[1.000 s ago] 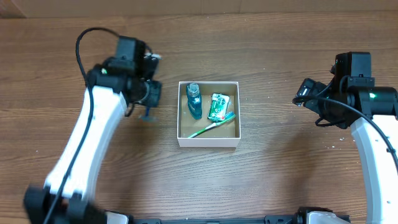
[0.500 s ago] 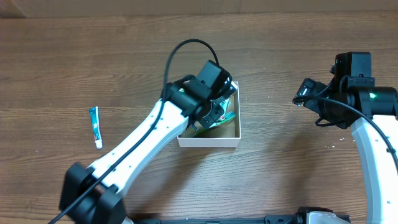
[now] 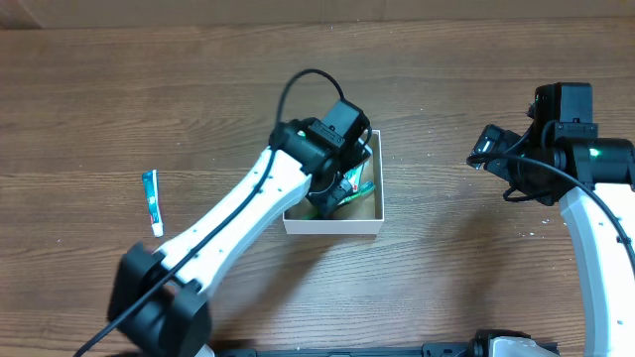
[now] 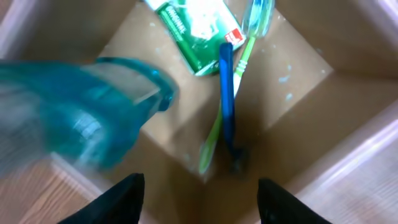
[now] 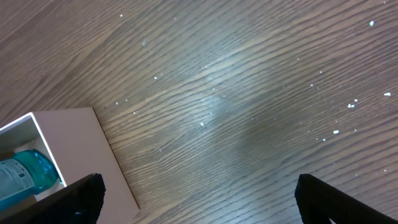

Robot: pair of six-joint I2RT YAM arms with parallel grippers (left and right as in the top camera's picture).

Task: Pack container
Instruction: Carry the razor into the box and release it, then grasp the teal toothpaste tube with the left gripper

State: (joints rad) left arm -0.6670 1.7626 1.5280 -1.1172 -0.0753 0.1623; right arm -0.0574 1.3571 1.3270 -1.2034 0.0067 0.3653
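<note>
A small square container (image 3: 332, 227) with white walls and a brown cardboard floor sits near the middle of a wooden table (image 3: 476, 288). The left arm (image 3: 238, 213) reaches in from the near left and covers most of the box from above. Only its near wall and right rim show clear of the arm.

The left wrist view looks straight down into the box. The left gripper (image 4: 199, 186) hangs over the floor with its fingers spread wide and nothing between them. Under it lie a green toothbrush (image 4: 214, 134) and a dark blue stick-shaped item (image 4: 227, 93), side by side and touching. A green packet (image 4: 199, 34) lies just beyond them. A blurred teal bottle (image 4: 81, 118) fills the left of the box. Bare cardboard remains on the right, up to the wall.

A small toothpaste tube (image 3: 151, 201) lies on the table well to the left of the box.

The right arm (image 3: 595, 228) stands at the right edge, well apart from the box. The right gripper (image 5: 199, 186) is spread wide over bare wood, with the box's corner at the lower left of its view.
</note>
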